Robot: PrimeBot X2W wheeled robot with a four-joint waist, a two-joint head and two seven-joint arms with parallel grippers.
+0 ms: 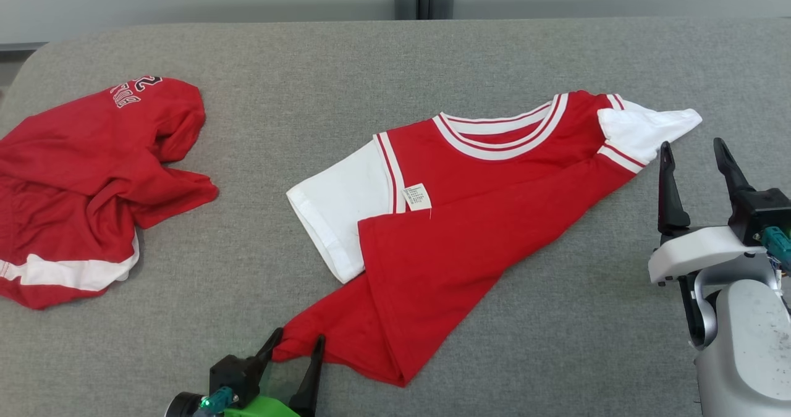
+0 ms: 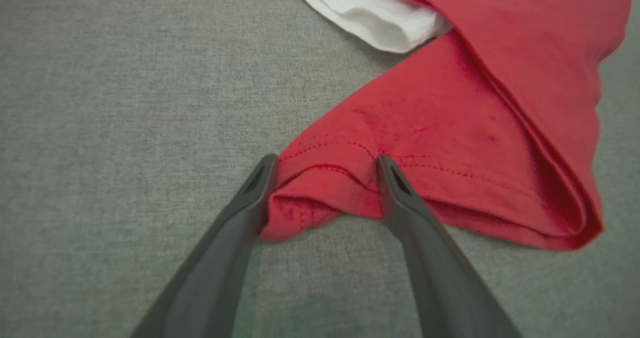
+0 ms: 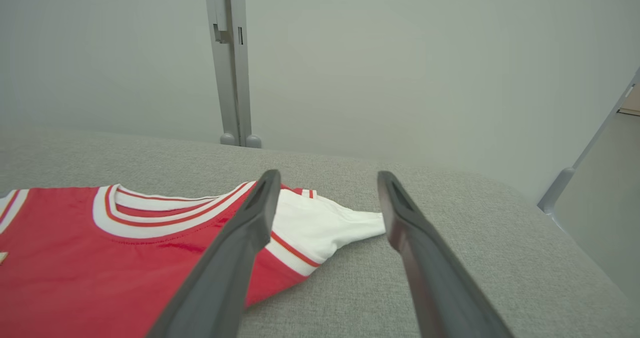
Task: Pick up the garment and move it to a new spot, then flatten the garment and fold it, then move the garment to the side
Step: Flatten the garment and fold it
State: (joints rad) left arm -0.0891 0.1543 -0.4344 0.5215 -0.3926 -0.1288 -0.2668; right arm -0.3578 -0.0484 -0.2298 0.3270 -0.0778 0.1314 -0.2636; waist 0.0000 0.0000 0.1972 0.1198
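Grey cloth-covered table (image 1: 432,52) before a pale wall, carrying a red-and-white shirt (image 1: 482,182) at its middle, lower part folded slantwise over the chest, and a crumpled red garment (image 1: 93,182) well apart at far left. Left end effector (image 1: 298,335) spread wide astride the shirt's near hem corner, clamping nothing; right end effector (image 1: 692,144) likewise wide open and empty, just beside the white sleeve (image 1: 642,130).
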